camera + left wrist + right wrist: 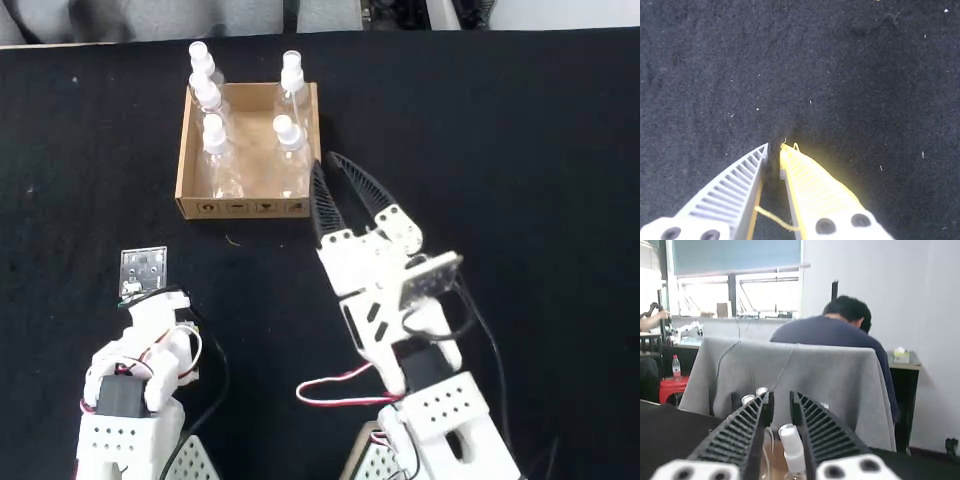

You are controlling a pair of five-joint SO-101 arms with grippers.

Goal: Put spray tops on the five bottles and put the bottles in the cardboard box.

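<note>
The cardboard box (pixel 240 208) stands at the back middle of the black table. Several clear bottles, each with a white spray top, stand upright inside it, among them one at the back right (pixel 292 72) and one at the front left (pixel 214 138). My right gripper (pixel 326 162) hangs just off the box's front right corner, open and holding nothing. In the right wrist view the right gripper (pixel 780 397) frames a white spray top (pixel 790 436) that stands beyond it. My left gripper (pixel 774 147) slants down at bare cloth near the front left, shut with nothing in it.
The left arm (pixel 140 360) is folded low at the front left and the right arm's base (pixel 440 420) sits at the front right. Black cloth (pixel 520 150) covers the table. A grey draped chair (pixel 790 370) with a person behind it stands beyond the table's far edge.
</note>
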